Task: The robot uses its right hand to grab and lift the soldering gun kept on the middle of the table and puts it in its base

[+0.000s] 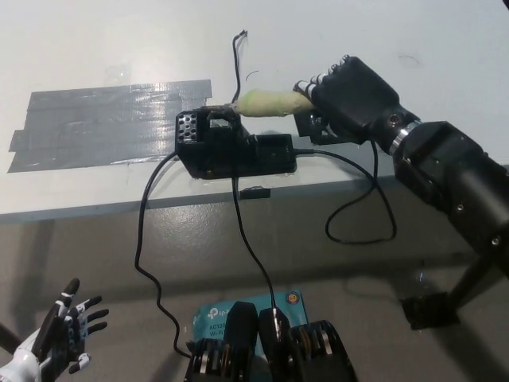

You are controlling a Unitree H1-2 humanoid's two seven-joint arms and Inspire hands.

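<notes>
Hand (pixel 350 95), the black right one, grips the soldering gun (pixel 270 102), its tip nearly in the base (pixel 231 147), not let go

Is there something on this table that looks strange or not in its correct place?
Yes. A wide patch of grey tape covers the table at the left, wrinkled and uneven. A thin loose wire sticks up from the black base, going nowhere. The right hand holds the soldering gun at the base.

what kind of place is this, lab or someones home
Most likely a lab or workshop bench: a soldering gun held in the robot's right hand over its black base, grey tape on the white table, loose cables.
</notes>
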